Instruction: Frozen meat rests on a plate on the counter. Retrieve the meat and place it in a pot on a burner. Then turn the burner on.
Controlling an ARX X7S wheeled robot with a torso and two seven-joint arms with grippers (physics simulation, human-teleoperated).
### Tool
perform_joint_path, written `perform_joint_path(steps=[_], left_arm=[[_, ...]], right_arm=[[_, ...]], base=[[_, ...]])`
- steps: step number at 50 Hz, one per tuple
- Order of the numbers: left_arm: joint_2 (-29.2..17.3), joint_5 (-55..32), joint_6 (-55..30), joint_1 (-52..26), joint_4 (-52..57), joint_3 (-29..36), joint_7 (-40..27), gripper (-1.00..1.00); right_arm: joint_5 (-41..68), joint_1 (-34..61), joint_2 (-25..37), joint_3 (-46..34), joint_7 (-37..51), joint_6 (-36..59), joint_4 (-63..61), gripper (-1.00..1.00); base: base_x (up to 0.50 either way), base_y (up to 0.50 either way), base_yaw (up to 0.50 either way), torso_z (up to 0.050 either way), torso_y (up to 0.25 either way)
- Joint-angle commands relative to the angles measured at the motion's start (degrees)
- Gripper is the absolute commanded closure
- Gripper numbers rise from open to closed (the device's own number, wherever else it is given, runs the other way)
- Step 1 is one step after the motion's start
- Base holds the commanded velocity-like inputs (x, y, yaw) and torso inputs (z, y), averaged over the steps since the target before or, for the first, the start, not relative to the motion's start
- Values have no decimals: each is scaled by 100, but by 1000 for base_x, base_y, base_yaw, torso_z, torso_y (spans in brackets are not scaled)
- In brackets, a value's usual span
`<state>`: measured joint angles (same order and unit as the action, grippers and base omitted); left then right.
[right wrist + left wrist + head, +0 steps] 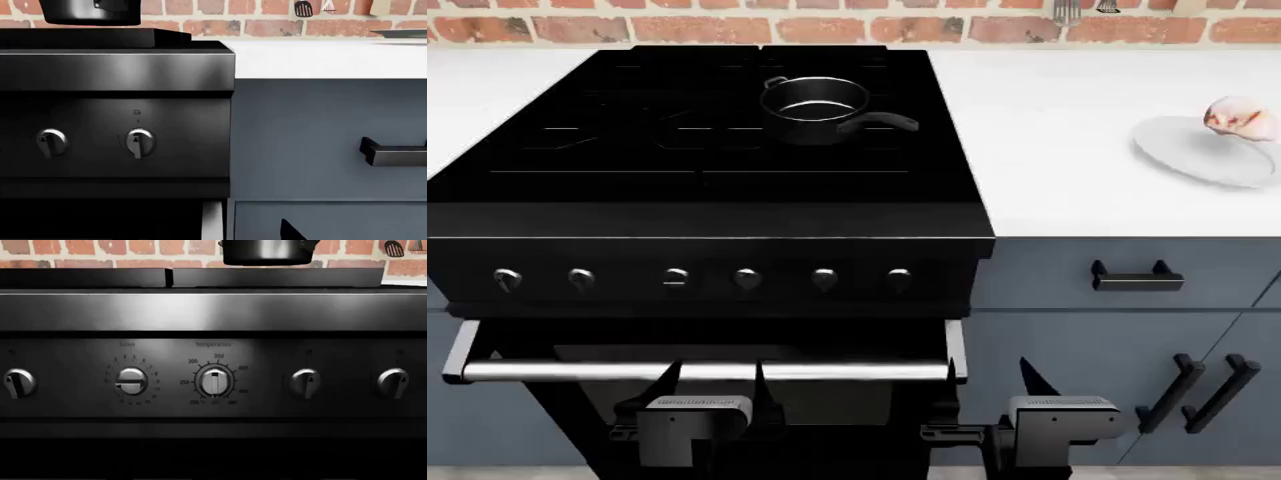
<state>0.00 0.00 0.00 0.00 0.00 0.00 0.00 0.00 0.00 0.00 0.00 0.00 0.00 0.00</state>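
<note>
The meat (1238, 118) lies on the plate (1198, 150), at the plate's far right part. The plate rests on the white counter (1054, 140), far to the right of the stove (707, 150) and well apart from it. In the right wrist view only a thin edge of the plate (400, 33) shows on top of the counter (320, 57).

The pot (813, 108) stands upright on a far burner of the stove, near the middle, with its long handle pointing to the right. It looks empty inside. The left wrist view shows the lower part of the pot (267, 252) above the stove's front edge, and the right wrist view shows it (90, 12) too.

On the stove's front panel there is a row of knobs (747, 279). The left wrist camera faces the timer knob (131, 381) and the temperature knob (215, 382), with burner knobs (305, 382) on each side. The right wrist camera faces the two right-most knobs (138, 142) and a blue-grey cabinet (320, 140) with a black handle (393, 152).

Both arms are low, the left one in front of the oven door, under the oven handle (707, 372), and the right one in front of the blue-grey cabinet. The left gripper (694, 420) and the right gripper (1054, 420) hold nothing, but I cannot tell if their jaws are apart or together, because the fingers do not show clearly.
</note>
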Motion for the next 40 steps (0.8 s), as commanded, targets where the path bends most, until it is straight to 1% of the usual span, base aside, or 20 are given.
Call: perform_joint_path(steps=[1,6,20,40], left_arm=[[-90,-88,5,9,11,108,-105,-100],[-221,-250,189,96,140,226,-133,-100],[-402,-440,193,181,260,370,-226,-100],[-533,-506,184,190,258,557,-401,-100]], right_arm=[[76,-14,92,-123,107,-9,-5,-100],[147,-28,189,-264,234,-34,-29,-100],[397,-121,354,-393,386,-7,-182,-100],[772,-94,469,-478,496,183,-162,-100]], base=[[0,0,0,0,0],[0,0,0,7,0],[0,0,0,50,0],[0,-500,0,50,0]])
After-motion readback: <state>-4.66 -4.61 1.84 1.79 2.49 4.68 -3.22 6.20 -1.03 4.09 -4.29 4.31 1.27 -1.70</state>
